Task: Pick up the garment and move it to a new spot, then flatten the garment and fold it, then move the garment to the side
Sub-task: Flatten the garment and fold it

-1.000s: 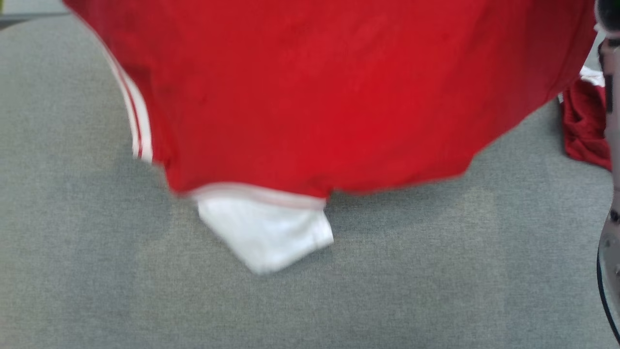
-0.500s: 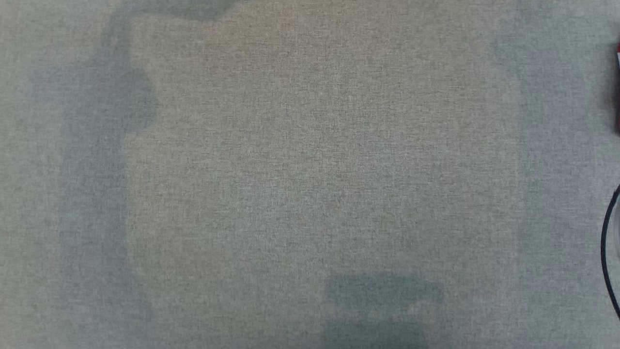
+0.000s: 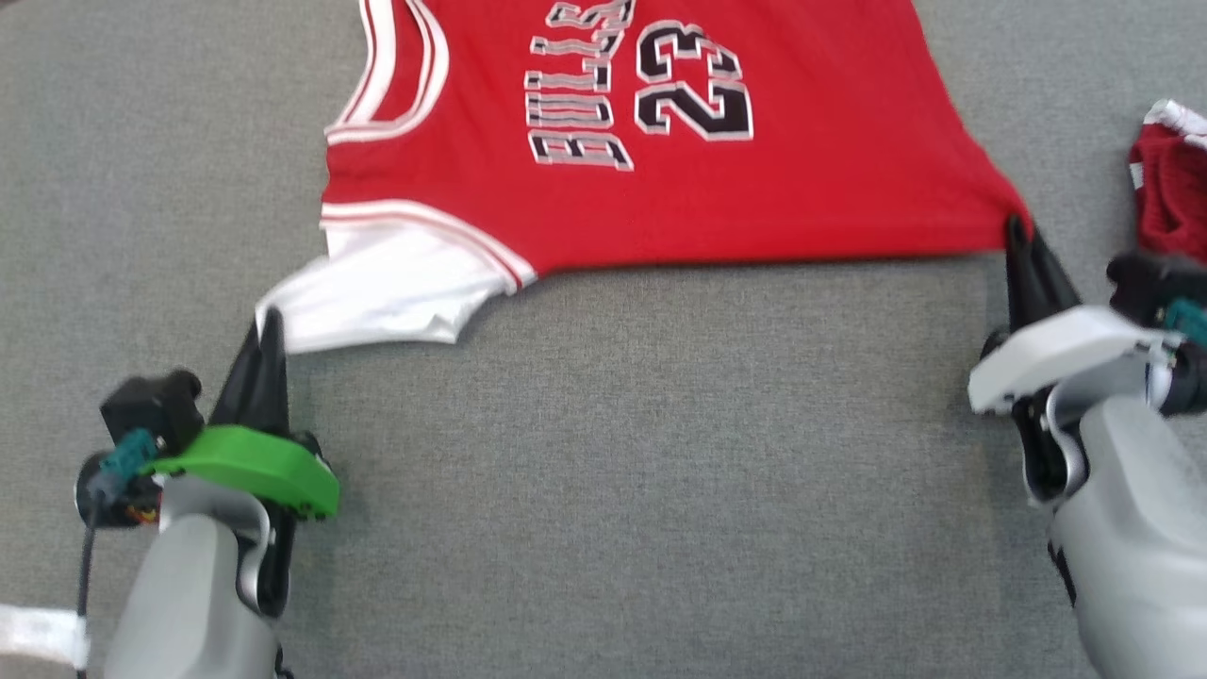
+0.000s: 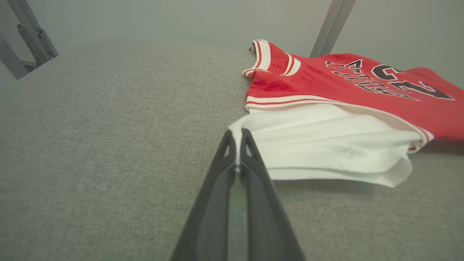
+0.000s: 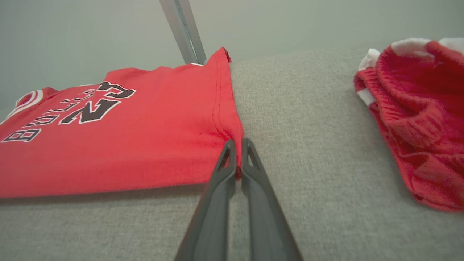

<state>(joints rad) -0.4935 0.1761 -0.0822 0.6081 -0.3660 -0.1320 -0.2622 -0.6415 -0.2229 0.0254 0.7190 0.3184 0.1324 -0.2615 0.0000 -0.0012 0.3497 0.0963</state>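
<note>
Head view: jersey lies number-up on the grey surface. Left fingers are clenched on the jersey's white near-left corner. Right fingers are clenched on its near-right hem corner. Gripping two corners well apart pulls the near edge taut, probably to spread the jersey flat before folding. Another red garment sits just right of the jersey.

Jersey red, white trim, black lettering; surface grey; other garment red-white.
</note>
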